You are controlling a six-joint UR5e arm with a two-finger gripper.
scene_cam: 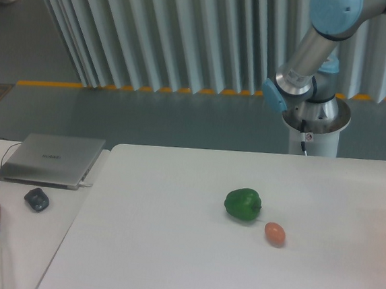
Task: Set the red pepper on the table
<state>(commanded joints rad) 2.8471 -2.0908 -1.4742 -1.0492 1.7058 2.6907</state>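
Tabletop (170, 251): green pepper (243, 204), egg (275, 233); no red pepper visible. My gripper out of frame, state unknown. Placement not shown done

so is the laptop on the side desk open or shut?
Shut. The laptop lies flat on the desk with its grey lid down; no screen or keys show.
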